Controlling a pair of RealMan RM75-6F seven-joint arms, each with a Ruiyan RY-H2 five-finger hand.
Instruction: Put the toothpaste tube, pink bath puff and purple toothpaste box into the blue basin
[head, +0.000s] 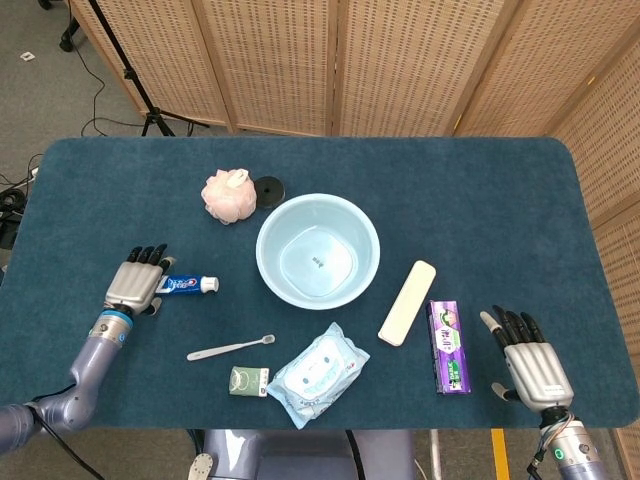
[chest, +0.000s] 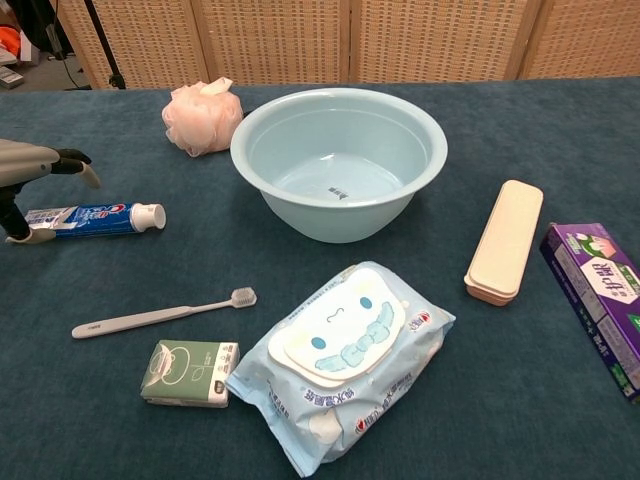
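A: Looking at the left hand (head: 134, 284), I am seeing it hanging over the crimped end of the toothpaste tube (head: 185, 285), at the left side of the worktop (head: 480, 190).

B: Is it gripping the tube?

A: I cannot tell. In the chest view its fingers (chest: 72, 157) are lying spread above the tube (chest: 95, 218) and the thumb is sitting at the near side of the tail, but whether anything is pressing on it is not showing.

B: And the right hand (head: 530, 358)?

A: It is hovering at the near right corner with its fingers (head: 510, 325) apart, holding nothing. The purple toothpaste box (head: 448, 345) is lying just to its left, not touching it.

B: Where is the blue basin (head: 318, 250) sitting?

A: Near the middle of the worktop, upright, with nothing lying in it. The pink bath puff (head: 229, 195) is sitting to its far left, close to the rim, with a black round disc (head: 268, 189) just beside it.

B: What else is lying about?

A: A cream case (head: 407, 302) is lying between the basin and the box. Nearer, a pack of wet wipes (head: 318, 373) is lying with a small green packet (head: 249, 381) at its left and a toothbrush (head: 230, 347) further left.
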